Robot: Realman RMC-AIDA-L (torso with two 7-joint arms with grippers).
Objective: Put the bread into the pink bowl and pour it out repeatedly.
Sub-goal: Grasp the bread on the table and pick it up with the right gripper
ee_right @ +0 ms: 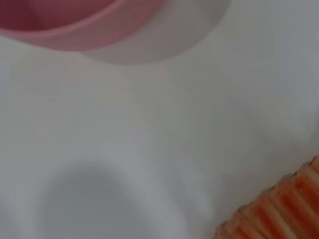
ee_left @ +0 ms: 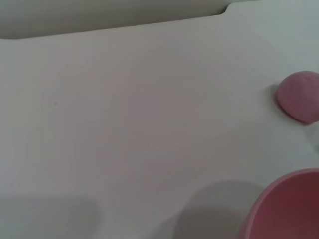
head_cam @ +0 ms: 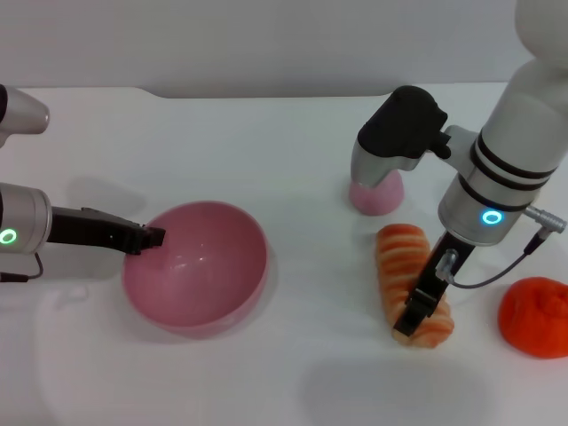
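The right end effector [head_cam: 419, 312] reaches steeply down, closing around the ridged, striped bread [head_cam: 410, 282] near the table's [head_cam: 266, 133] right edge. The left end effector [head_cam: 149, 237], reaching in at a slant, pinches the glossy pink bowl's [head_cam: 197, 266] rim.

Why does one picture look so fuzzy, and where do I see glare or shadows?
Right wrist view: the bread and the pink bowl are soft and out of focus. Head view: pale glints shine inside the bowl. Left wrist view: soft grey shadows lie on the table beside the bowl.
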